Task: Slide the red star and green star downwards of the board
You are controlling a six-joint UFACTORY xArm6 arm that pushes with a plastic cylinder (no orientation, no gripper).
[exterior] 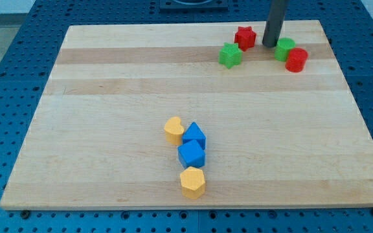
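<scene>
- Red star and green star sit near the bench's top edge, right of centre, close together and touching.
- Both look light, rigid and prone to spin; I would push from their top sides.
- My tip stands right of the red star, left of a green block.
- There is no claw, only the rod; its upper part is cut off.
- The green block is a cylinder.

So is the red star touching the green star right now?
Touching. The camera view shows no bare wood between the red star and the green star.
</scene>
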